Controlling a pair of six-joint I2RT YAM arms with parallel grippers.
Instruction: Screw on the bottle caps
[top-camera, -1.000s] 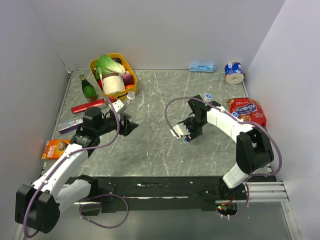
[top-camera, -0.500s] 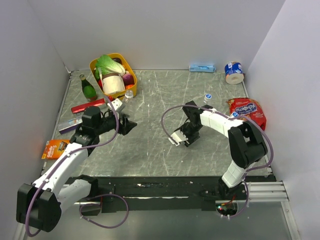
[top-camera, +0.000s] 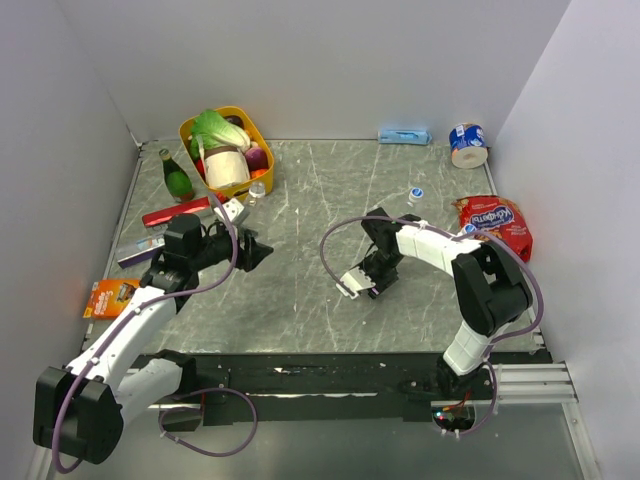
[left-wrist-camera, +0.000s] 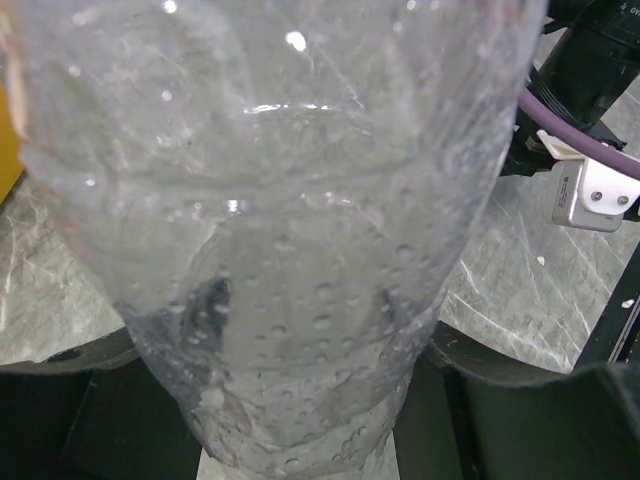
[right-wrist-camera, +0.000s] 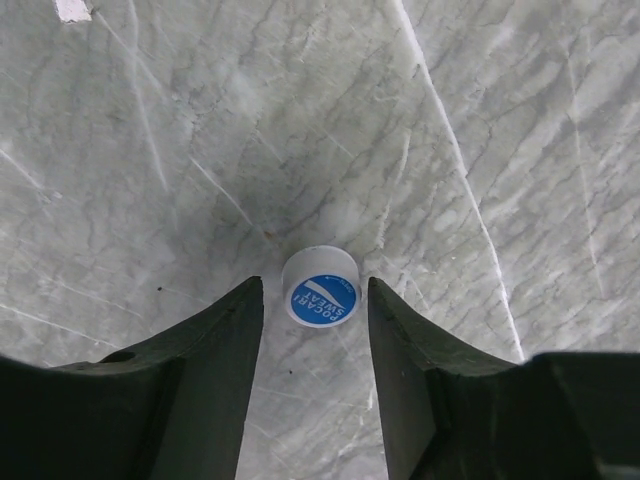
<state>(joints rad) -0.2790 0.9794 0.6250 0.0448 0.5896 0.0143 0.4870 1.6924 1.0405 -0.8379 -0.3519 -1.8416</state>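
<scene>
While the left gripper (top-camera: 256, 250) is positioned just in front of the yellow basket (top-camera: 266, 155), on the arms' side of it, a clear bottle (left-wrist-camera: 290, 250) is pinched between its fingers. In the left wrist view the bottle fills nearly the whole frame, with droplets seen on its wall and a dark finger at each lower side. The right gripper (right-wrist-camera: 315, 290) is lowered to the table (right-wrist-camera: 500, 120) well to the right of the basket and nearer the arms. Its jaws are spread, with a blue cap (right-wrist-camera: 320, 297) standing label-up on the table between them. A thin gap is seen on each side of the cap, so no contact is made. The held bottle (top-camera: 257, 190) is seen just beside the basket's near right corner, upright. A second blue cap (top-camera: 415, 192) is seen far to the right of the basket; whether it is on a bottle cannot be told
</scene>
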